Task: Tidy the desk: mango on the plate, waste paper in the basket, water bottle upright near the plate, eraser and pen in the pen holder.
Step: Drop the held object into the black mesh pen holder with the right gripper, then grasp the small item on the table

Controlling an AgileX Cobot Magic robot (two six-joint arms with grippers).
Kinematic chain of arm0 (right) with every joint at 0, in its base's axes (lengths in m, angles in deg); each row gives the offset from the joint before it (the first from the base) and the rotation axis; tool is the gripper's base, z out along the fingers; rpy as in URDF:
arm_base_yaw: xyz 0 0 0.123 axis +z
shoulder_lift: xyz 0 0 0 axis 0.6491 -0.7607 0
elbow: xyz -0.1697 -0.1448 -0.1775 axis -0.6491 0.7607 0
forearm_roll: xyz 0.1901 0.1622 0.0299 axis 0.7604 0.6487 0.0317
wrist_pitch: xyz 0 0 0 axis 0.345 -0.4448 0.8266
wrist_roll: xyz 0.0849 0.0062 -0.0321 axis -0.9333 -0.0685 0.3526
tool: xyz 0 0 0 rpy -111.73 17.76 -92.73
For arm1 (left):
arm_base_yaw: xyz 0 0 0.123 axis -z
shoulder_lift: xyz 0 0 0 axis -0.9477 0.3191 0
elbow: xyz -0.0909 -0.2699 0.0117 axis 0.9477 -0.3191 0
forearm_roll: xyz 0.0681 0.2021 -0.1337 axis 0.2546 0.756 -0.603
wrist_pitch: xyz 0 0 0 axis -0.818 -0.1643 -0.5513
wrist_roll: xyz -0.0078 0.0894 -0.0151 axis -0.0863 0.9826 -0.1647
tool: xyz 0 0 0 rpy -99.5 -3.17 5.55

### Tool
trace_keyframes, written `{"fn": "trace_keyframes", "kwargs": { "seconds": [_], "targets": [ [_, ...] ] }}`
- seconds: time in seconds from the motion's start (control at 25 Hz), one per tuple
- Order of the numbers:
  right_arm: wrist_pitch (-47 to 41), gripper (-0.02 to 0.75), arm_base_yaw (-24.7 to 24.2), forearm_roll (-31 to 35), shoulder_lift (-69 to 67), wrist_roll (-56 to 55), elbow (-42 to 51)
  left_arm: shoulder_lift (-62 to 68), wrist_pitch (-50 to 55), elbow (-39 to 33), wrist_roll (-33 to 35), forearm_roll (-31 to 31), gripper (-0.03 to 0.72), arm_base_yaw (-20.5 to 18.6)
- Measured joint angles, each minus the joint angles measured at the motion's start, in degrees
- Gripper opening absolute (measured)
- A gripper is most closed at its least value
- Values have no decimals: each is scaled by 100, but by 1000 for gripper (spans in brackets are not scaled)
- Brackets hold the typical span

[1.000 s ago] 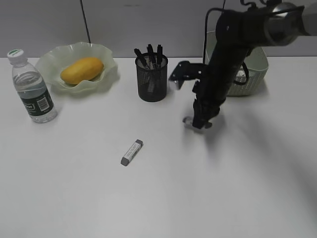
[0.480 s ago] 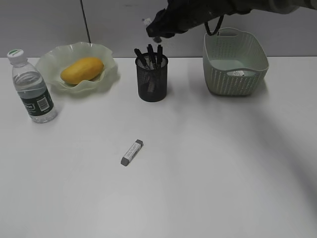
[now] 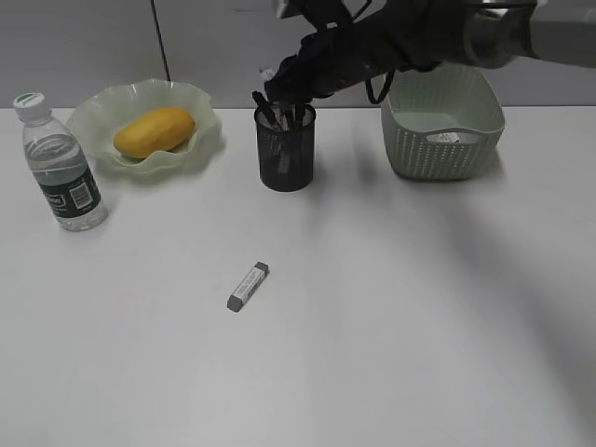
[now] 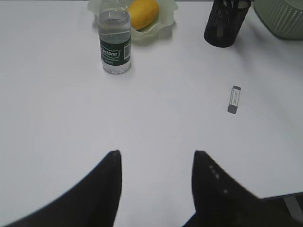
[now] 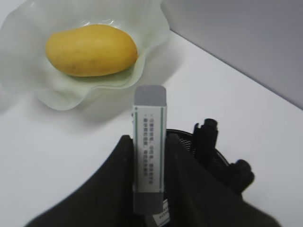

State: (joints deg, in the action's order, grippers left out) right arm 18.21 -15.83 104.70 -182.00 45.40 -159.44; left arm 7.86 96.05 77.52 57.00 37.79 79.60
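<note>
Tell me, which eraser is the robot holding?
The eraser clamped in the right gripper above the pen holder; the other eraser lies loose on the desk.

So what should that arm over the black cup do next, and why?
Probably lower a little and open. The right gripper is shut on an eraser directly above the pen holder, which already holds pens; a second eraser waits on the desk.

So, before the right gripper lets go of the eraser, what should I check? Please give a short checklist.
1. Grey-and-white block eraser clamped in right gripper: ok.
2. Gripper over the black wire-mesh pen holder: ok, its rim shows just below.
3. Free room among the black pens: cannot tell.
4. Left gripper open, far from the holder: ok.
5. Second grey eraser lies on the white desk, not in the holder: not ok.
</note>
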Motion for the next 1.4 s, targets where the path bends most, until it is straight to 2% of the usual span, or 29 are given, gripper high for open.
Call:
{"fn": "trace_keyframes", "kwargs": {
  "seconds": [0.2,0.44,0.68,0.84,1.08,1.16,1.28,1.4],
  "targets": [
    [13,193,45,-47,-10,5,0,0,0,0,0,0,375,0],
    [30,328,45,-64,-10,5,0,0,0,0,-4,0,375,0],
    [-388,367,45,-365,5,-127,-13,0,0,0,-4,0,375,0],
    [-1101,368,45,-1133,194,-906,-29,0,0,0,-6,0,375,0],
    [-2801,371,45,-3286,743,-2950,-66,0,0,0,-11,0,375,0],
    [-3503,371,45,-3768,891,-3406,-66,0,0,0,-11,0,375,0],
    [-4239,377,45,-4122,1104,-3820,-66,0,0,0,-11,0,375,0],
    [-4503,411,45,-4200,1346,-4112,-66,0,0,0,-11,0,375,0]
  ]
}}
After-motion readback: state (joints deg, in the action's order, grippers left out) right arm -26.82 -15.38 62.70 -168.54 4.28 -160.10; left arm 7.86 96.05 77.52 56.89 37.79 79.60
